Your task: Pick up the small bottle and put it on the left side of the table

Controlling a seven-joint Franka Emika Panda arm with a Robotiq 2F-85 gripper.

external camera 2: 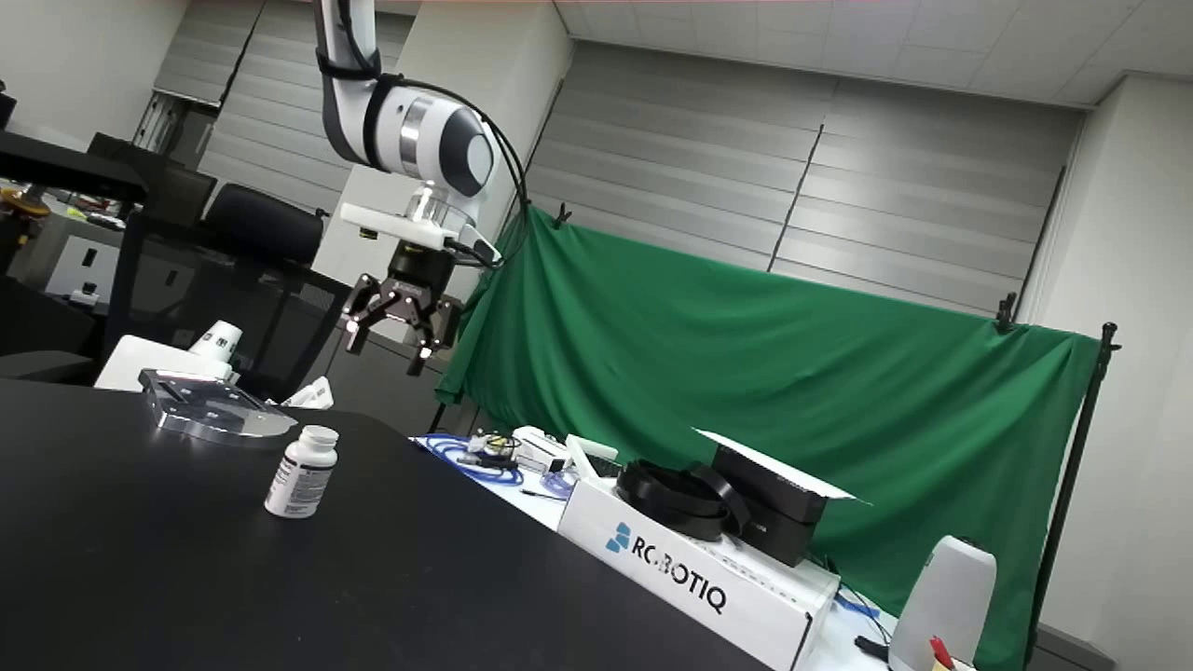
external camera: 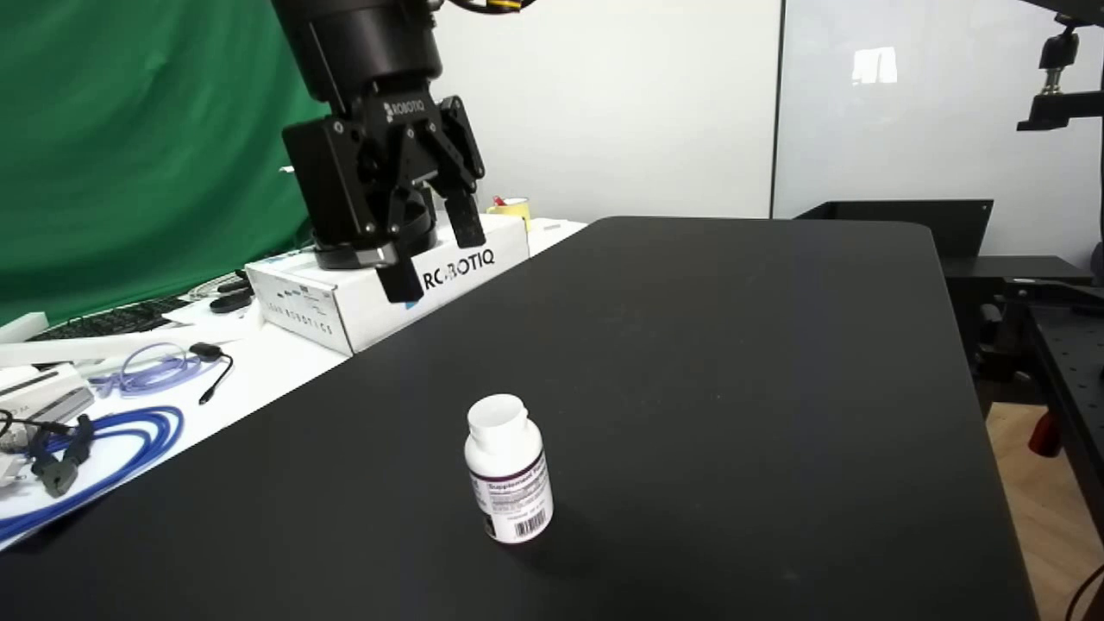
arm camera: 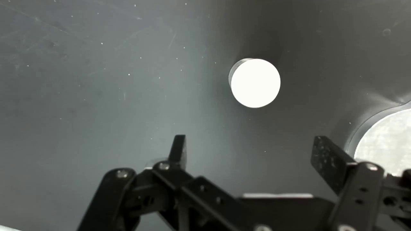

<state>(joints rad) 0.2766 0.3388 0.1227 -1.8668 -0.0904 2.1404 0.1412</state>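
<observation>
The small bottle (external camera: pixel 509 470) stands upright on the black table (external camera: pixel 733 362). Its label faces sideways and its top is white. It also stands upright in an exterior view (external camera 2: pixel 302 472), near the table's corner and beside a clear block. In the wrist view the bottle (arm camera: pixel 255 82) shows from above as a bright white disc, with its label hidden. My gripper (external camera: pixel 434 255) is open and empty, in the air above the table and apart from the bottle. Its fingers (arm camera: pixel 250 144) are spread wide in the wrist view, with the bottle beyond their tips. It also hangs open in an exterior view (external camera 2: pixel 385 352).
A clear block (external camera 2: pixel 219 407) lies on the table near the bottle; a pale rounded thing (arm camera: pixel 385 138) shows at the wrist view's right edge. A white Robotiq box (external camera: pixel 302 306) and blue cables (external camera: pixel 142 440) lie on a white surface along the table's side.
</observation>
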